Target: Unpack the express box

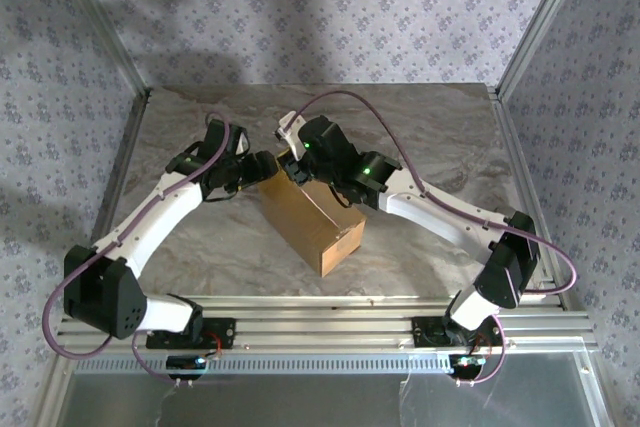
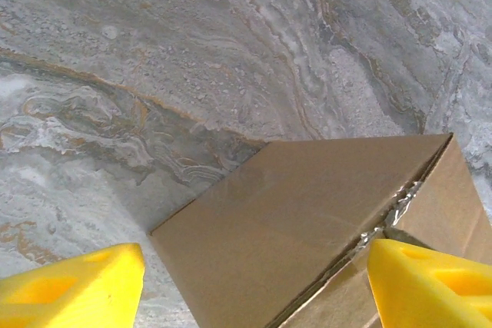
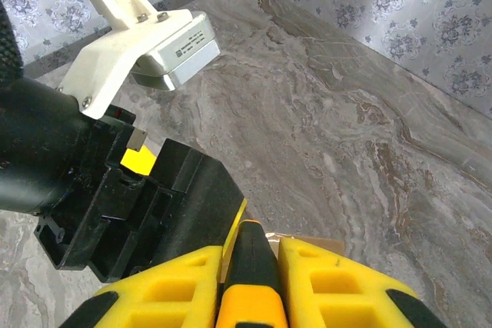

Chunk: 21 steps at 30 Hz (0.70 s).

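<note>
The express box (image 1: 318, 225) is lying diagonally mid-surface (image 1: 440, 137), taped shut. The left claw (image 1: 262, 169) is standing apart, straddling its far corner, and the right claw (image 3: 247, 286) is clamping the utility knife (image 3: 249, 247) there. Probably best bracing the box, then running the blade shallow along the tape seam (image 2: 400, 207).

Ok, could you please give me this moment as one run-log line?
left gripper open over express box | right gripper shut on utility knife | tape on seam

One express box (image 1: 318, 222), one utility knife (image 3: 250, 255), two tools: left tool (image 2: 254, 286), right tool (image 3: 251, 297)
</note>
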### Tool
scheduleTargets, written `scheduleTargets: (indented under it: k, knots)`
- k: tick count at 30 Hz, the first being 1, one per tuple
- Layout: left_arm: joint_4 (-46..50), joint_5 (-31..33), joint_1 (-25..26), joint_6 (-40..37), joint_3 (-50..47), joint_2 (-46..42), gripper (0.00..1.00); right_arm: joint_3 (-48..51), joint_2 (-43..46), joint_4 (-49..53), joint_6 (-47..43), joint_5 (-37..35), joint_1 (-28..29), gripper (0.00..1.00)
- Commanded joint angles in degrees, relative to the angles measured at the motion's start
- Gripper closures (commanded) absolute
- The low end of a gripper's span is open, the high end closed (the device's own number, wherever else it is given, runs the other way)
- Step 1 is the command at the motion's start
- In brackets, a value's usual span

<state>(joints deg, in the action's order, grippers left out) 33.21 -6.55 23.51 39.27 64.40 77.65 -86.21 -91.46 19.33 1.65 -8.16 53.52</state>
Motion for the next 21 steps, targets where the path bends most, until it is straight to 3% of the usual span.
scheduleTargets:
  k: [1,21]
  knots:
    - [-1.57,-1.14,-0.31,0.69,-0.14,0.99,0.24,0.87,1.23,2.51,1.15,0.79,0.27,1.0]
    - [-1.87,-0.34,-0.39,2.21,-4.72,1.72,0.25,2.68,3.89,4.34,1.81,-3.24,2.02,1.0]
